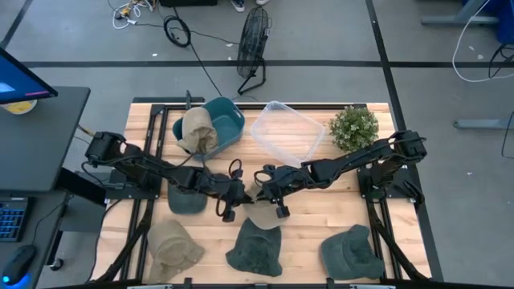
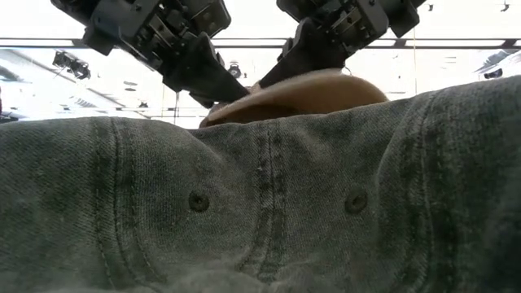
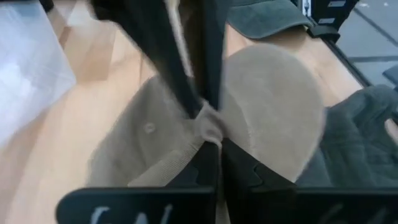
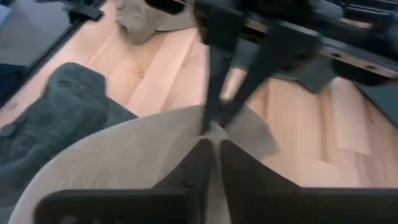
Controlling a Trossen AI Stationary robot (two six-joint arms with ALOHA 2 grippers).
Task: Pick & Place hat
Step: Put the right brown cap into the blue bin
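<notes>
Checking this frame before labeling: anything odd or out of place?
Yes. Both grippers, left and right, are pinched on the same tan hat at mid-table. Another tan hat sits heaped in the teal bin, while the clear bin looks empty.

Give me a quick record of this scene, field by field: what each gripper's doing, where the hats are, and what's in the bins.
left gripper: shut on tan hat, table centre
right gripper: shut on the same tan hat, opposite side
teal bin: holds one beige hat
clear bin: shows nothing inside
front hats: khaki hat, green hat, right green hat
dark hat: under left arm
plant: back right
</notes>
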